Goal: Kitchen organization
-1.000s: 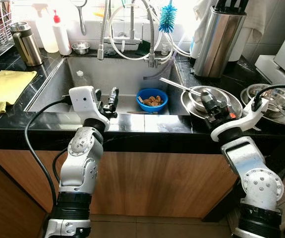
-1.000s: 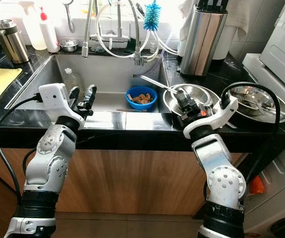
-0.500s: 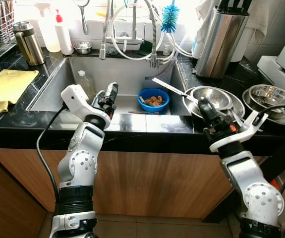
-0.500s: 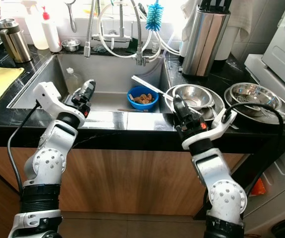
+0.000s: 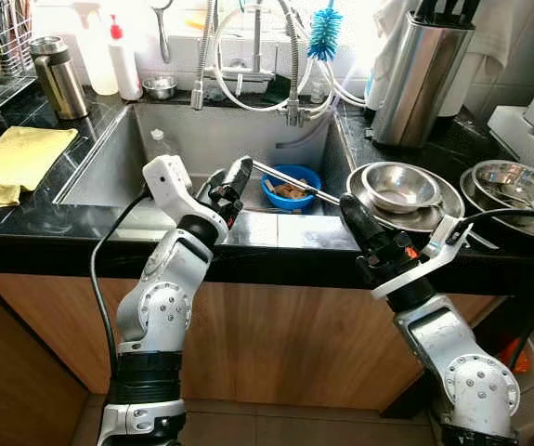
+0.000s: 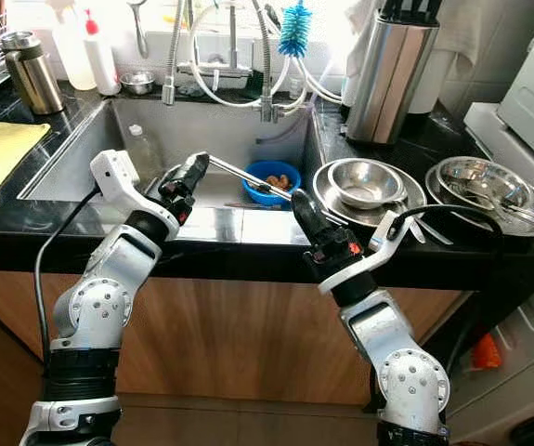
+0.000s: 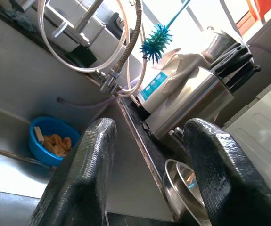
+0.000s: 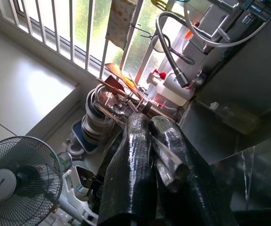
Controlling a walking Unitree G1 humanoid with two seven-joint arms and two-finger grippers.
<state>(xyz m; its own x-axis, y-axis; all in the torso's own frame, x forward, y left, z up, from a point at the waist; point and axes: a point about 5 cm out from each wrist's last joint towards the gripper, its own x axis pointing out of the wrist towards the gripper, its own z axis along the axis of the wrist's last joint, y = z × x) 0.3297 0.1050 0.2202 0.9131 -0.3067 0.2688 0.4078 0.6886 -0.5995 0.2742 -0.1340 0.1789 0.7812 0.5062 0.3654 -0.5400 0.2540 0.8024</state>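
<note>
Right gripper (image 5: 352,212): fingers pressed together on the handle of a long metal utensil (image 5: 290,178), above the bench's front edge, just right of the sink.
Long metal utensil: slants from the right gripper up and left over the sink, its far end by the left gripper's fingers; the kind of head cannot be told.
Left gripper (image 5: 232,178): fingers spread, nothing between them, over the sink's front edge.
Blue bowl: in the sink (image 5: 118,160) near its right wall, holding brown scraps.
Nested steel bowls (image 5: 401,190): on the bench right of the sink.
Second steel bowl stack (image 5: 519,184): at the bench's right end.
Knife block (image 5: 418,74): back right corner.
Yellow cloth (image 5: 11,163): left side of the bench.
Steel flask (image 5: 59,77): back left.
</note>
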